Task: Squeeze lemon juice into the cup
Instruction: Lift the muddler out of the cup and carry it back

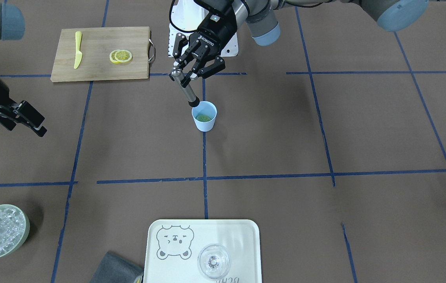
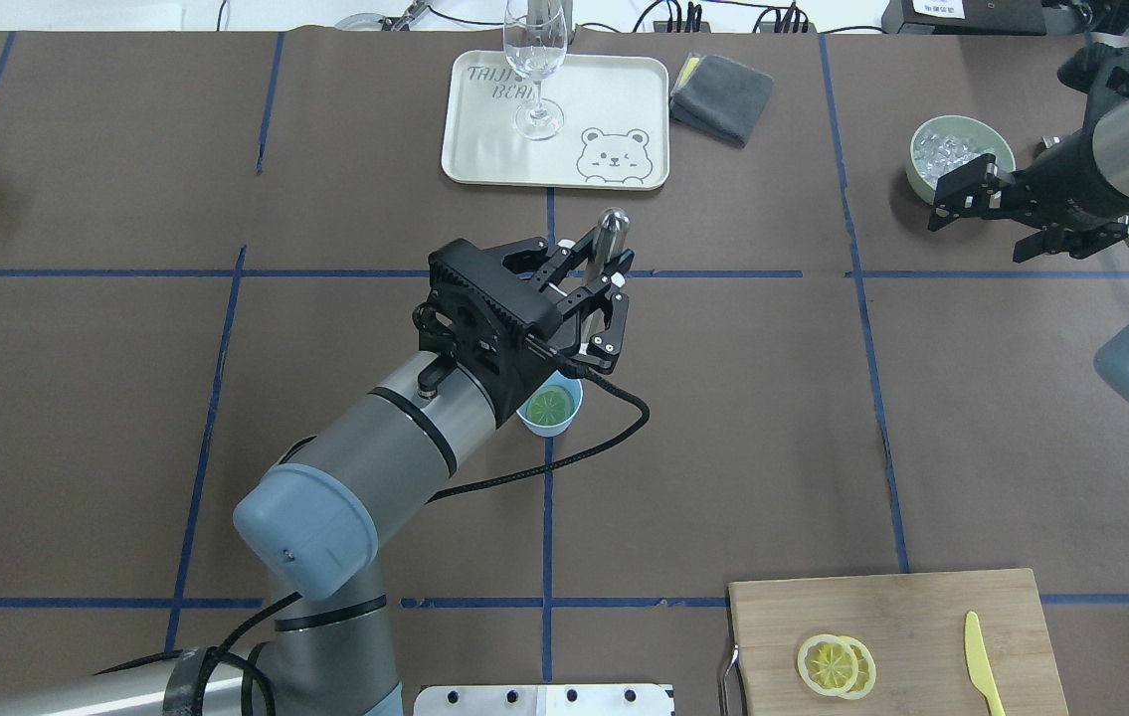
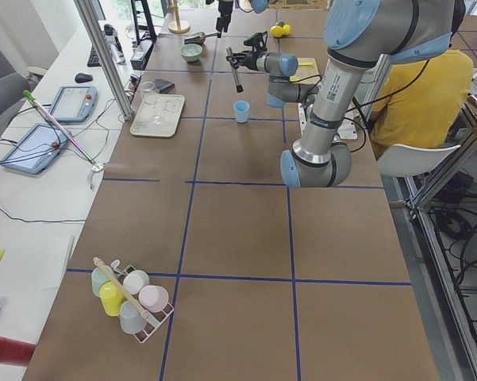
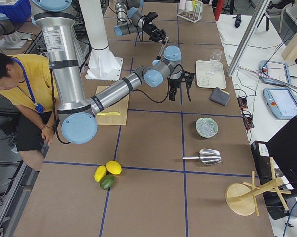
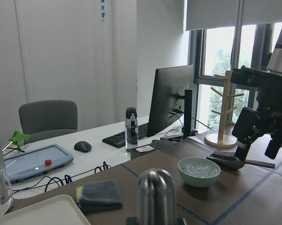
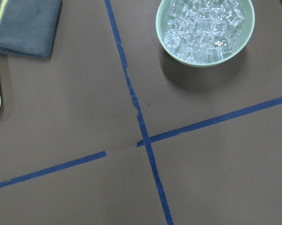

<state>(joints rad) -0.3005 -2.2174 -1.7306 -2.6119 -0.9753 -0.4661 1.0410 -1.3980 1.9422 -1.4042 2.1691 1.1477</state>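
Observation:
The light-blue cup [image 1: 204, 116] stands mid-table with a lemon slice [image 1: 203, 117] lying flat inside; both also show in the overhead view, the cup [image 2: 564, 422] and the slice [image 2: 550, 405]. My left gripper [image 1: 185, 76] is shut on a metal muddler [image 1: 185, 91], held tilted. Its black tip sits a little above the cup's rim on the robot's side. Two more lemon slices [image 1: 121, 56] overlap on the wooden cutting board [image 1: 101, 39]. My right gripper [image 2: 997, 214] is open and empty, off beside the ice bowl.
A yellow plastic knife [image 1: 78, 49] lies on the board. A pale-green bowl of ice [image 2: 915, 159] stands at the far right. A white bear tray [image 2: 484, 139] carries a clear glass [image 2: 534, 70], with a grey cloth [image 2: 721, 94] beside it.

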